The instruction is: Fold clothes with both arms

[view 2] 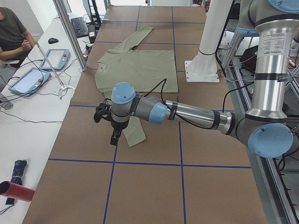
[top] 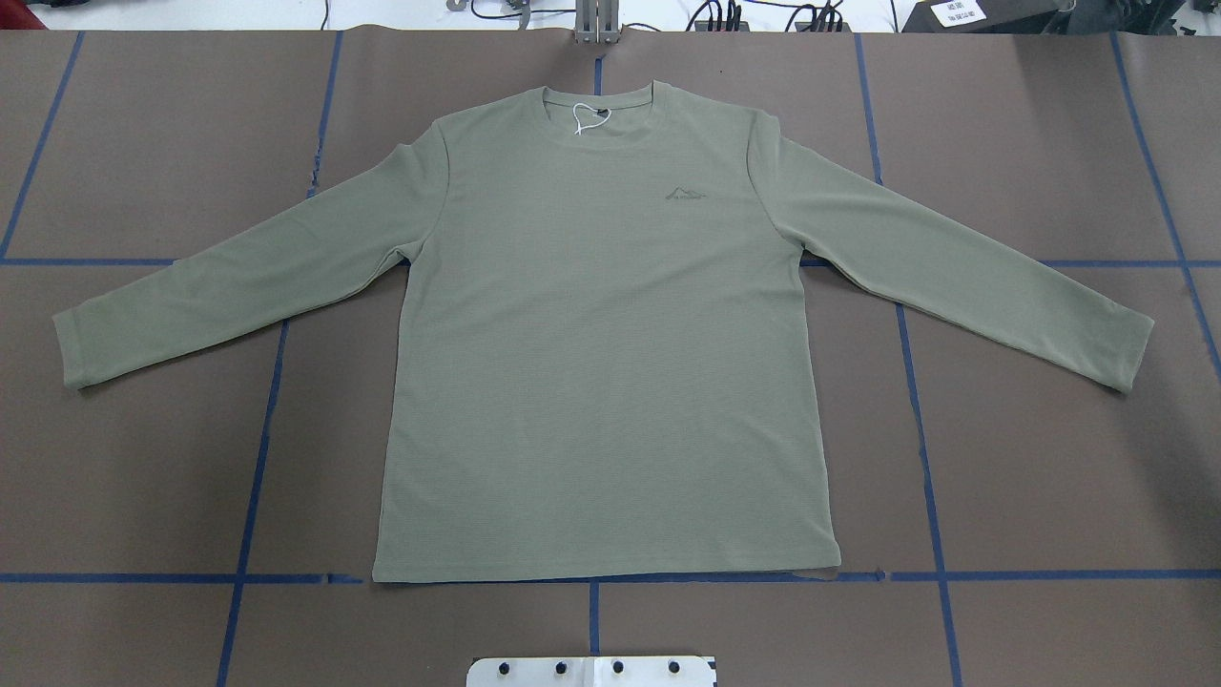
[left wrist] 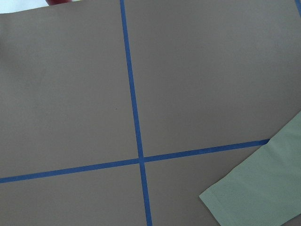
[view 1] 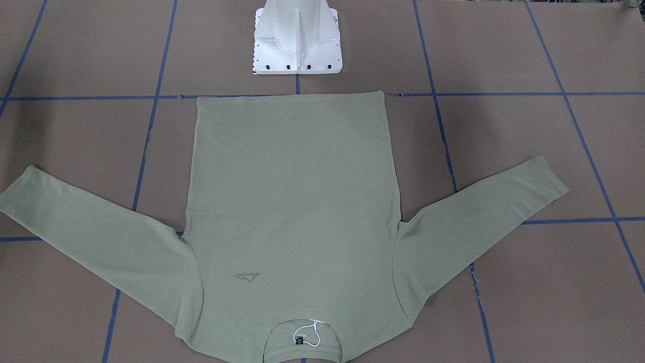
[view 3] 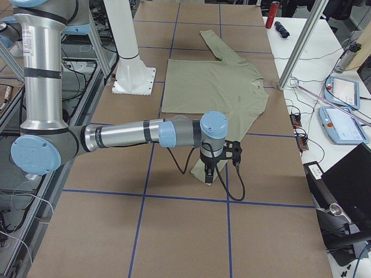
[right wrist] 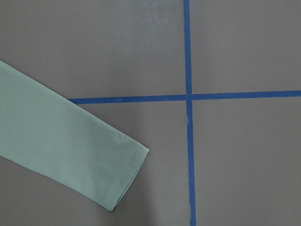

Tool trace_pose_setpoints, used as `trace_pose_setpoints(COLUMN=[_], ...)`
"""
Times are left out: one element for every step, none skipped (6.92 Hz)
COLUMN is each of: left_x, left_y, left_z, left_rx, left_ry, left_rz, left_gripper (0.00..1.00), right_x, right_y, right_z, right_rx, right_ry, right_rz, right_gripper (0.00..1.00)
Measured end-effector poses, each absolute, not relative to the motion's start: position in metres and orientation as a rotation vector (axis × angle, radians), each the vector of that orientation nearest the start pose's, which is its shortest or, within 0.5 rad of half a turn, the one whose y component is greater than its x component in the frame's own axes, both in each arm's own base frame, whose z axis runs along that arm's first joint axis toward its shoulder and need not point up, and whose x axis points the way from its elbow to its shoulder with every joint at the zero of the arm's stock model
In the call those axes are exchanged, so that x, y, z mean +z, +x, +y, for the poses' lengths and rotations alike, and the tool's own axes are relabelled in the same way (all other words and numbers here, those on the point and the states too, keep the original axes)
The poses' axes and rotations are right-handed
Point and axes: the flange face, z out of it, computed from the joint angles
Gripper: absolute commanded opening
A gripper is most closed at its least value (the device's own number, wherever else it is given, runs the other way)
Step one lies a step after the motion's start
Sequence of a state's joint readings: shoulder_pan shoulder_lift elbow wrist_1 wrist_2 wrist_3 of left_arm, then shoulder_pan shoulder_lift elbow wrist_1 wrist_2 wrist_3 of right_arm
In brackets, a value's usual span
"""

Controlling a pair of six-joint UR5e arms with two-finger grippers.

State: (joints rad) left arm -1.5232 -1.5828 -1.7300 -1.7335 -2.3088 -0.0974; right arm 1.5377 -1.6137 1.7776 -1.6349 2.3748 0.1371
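Note:
The pale sage-green long-sleeved shirt [top: 601, 334] lies flat and front up on the brown table, both sleeves spread outward, neck at the far side from the robot base [view 1: 292, 201]. In the exterior left view my left gripper [view 2: 114, 139] hangs over bare table beside the near sleeve's cuff [view 2: 135, 135]. In the exterior right view my right gripper [view 3: 208, 175] hangs over the other cuff. I cannot tell whether either is open or shut. Each wrist view shows one sleeve cuff [left wrist: 263, 193] [right wrist: 61, 150] flat on the table, with no fingers in view. Neither arm shows in the overhead or front views.
The white pedestal base [view 1: 297, 45] stands just behind the shirt's hem. Blue tape lines [top: 920, 429] grid the table. A side bench with tablets [view 2: 28, 79] and a seated operator [view 2: 11, 32] lies beyond the table's far edge.

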Motion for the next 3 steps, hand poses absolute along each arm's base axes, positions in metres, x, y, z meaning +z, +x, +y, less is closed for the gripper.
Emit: trace_pose_setpoints(left_x=[0.567, 0.572, 0.573], left_y=[-0.035, -0.032, -0.03], left_z=[-0.515, -0.516, -0.516], left_rx=[0.089, 0.103, 0.109], left_ry=[0.263, 0.281, 0.29], left_rz=[0.756, 0.774, 0.792], left_gripper=[1.0, 1.0, 1.0], right_x=[0.586, 0.593, 0.599], right_y=[0.046, 0.046, 0.044], right_z=[-0.476, -0.473, -0.471], right_rx=[0.061, 0.065, 0.067], right_ry=[0.018, 0.006, -0.007], right_rz=[-0.808, -0.809, -0.826], right_gripper=[1.0, 1.0, 1.0])
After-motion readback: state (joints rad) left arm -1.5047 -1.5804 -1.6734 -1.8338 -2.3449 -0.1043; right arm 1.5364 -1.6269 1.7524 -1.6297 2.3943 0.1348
